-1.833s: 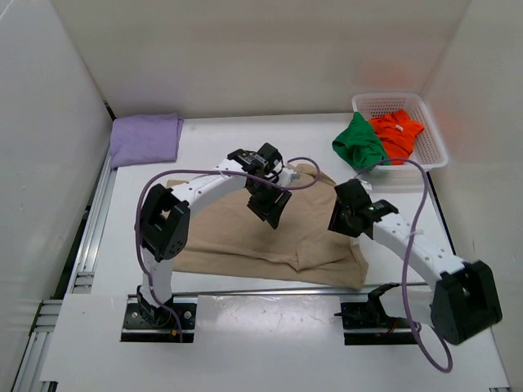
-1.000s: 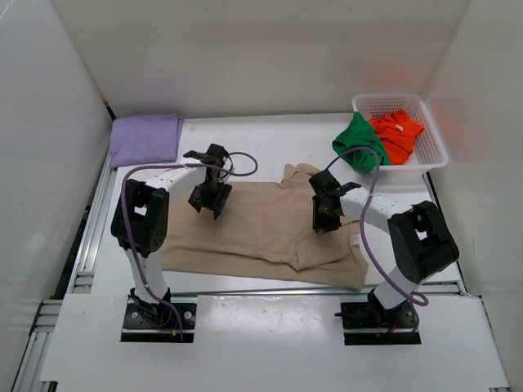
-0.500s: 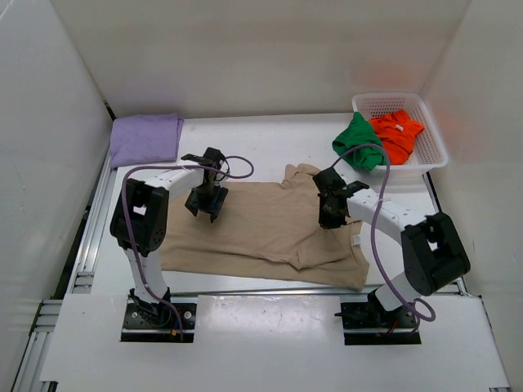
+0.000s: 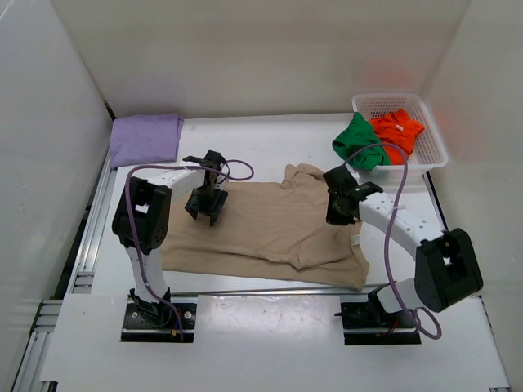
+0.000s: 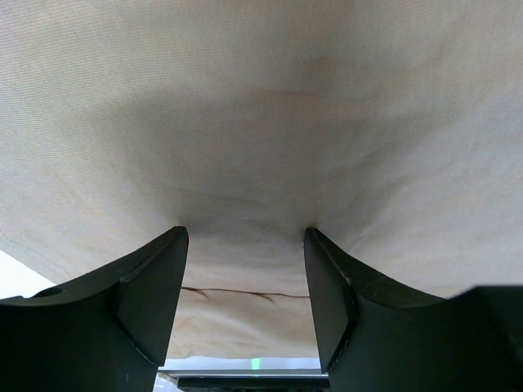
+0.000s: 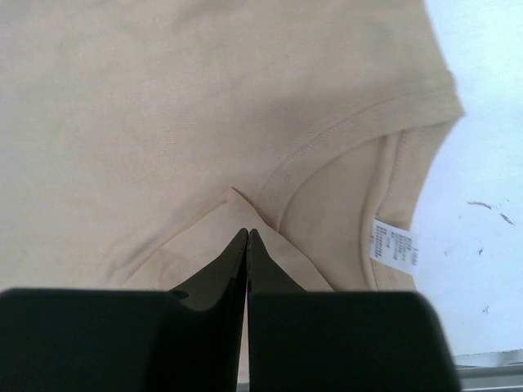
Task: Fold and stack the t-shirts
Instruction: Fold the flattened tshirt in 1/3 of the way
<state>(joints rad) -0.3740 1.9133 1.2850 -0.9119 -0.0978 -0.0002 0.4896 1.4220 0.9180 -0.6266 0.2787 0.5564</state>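
Since a second ago the right hand (image 4: 340, 214) has clamped closed, empty, with the tan beige cloth t-shirt (image 4: 270, 229) beneath it; the left hand (image 4: 204, 210), fingers apart, presses onto that shirt.

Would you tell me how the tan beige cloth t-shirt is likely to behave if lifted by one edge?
The tan beige cloth t-shirt will probably drape limply: it lies in folds below the right tool. It looks thin and light, so pushing would likely bunch it into wrinkles rather than slide it whole.
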